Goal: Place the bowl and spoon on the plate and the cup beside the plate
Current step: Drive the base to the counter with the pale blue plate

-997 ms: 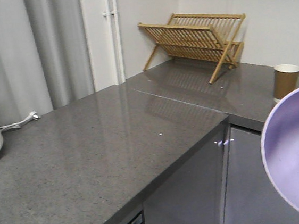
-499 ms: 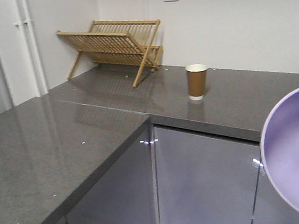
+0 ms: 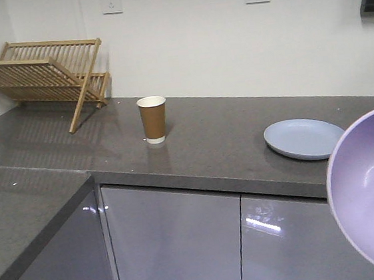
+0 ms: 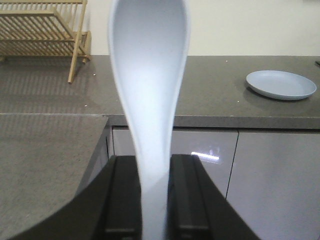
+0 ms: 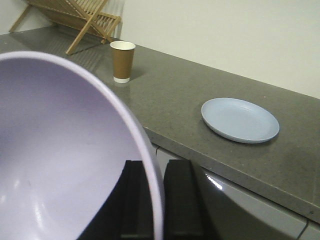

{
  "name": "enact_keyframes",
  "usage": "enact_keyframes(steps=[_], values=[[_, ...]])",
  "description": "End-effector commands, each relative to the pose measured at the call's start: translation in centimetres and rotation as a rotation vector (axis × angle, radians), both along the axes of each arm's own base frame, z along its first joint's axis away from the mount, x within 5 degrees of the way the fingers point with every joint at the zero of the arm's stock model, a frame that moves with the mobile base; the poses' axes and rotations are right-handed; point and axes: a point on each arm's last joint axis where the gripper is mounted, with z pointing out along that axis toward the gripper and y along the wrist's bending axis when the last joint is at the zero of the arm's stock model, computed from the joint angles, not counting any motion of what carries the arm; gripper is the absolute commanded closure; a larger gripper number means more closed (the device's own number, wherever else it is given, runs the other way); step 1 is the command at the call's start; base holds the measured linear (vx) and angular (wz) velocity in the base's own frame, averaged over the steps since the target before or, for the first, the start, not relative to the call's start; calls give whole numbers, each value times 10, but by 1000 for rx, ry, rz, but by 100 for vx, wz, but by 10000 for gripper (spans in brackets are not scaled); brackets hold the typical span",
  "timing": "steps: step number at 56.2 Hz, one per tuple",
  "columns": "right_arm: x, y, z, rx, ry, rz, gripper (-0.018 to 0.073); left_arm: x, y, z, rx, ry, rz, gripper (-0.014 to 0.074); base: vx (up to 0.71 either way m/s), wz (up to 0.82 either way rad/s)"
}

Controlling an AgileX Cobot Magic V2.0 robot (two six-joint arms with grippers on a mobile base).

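The right pincer (image 5: pixel 156 192) is clamped on the rim of the small round lavender bowl (image 5: pixel 65 150) of smooth, matte plastic. One finger sits inside the wall and one outside, so the bowl hangs tipped on edge in the air. The round pale blue plate (image 5: pixel 240 120), shallow with a raised rim, lies flat on the speckled grey stone-look worktop (image 3: pixel 220 136). In the right wrist view it is ahead of this pincer and off to the right, near the front edge. That makes the right arm the nearer one, and the bowl will probably have to be levelled before it goes down.

The left pincer (image 4: pixel 152 192) is closed on the handle of the glossy white-to-pale-blue soup spoon (image 4: pixel 150 75). The spoon's long axis runs straight out from the fingers, with the rounded scoop at the far end. From this side the plate lies far to the right.

The brown kraft paper cup (image 3: pixel 153 119), with its white rolled rim, stands upright well to the left of the plate. It is nearer the slatted wooden dish rack (image 3: pixel 39 72) by the wall
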Motion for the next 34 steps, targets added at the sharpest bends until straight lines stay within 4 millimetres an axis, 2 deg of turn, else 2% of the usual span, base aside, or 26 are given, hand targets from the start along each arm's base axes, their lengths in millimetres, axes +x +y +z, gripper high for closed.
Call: enact_keyframes(steps=[1, 15, 34], values=[[-1, -2, 16, 21, -96, -32, 568, 1, 1, 15, -38, -94, 16, 599, 22, -31], [-1, -2, 16, 23, -96, -32, 568, 1, 1, 15, -38, -94, 16, 599, 26, -20], [-1, -2, 16, 23, -96, -32, 568, 1, 1, 15, -38, -94, 16, 599, 37, -4]])
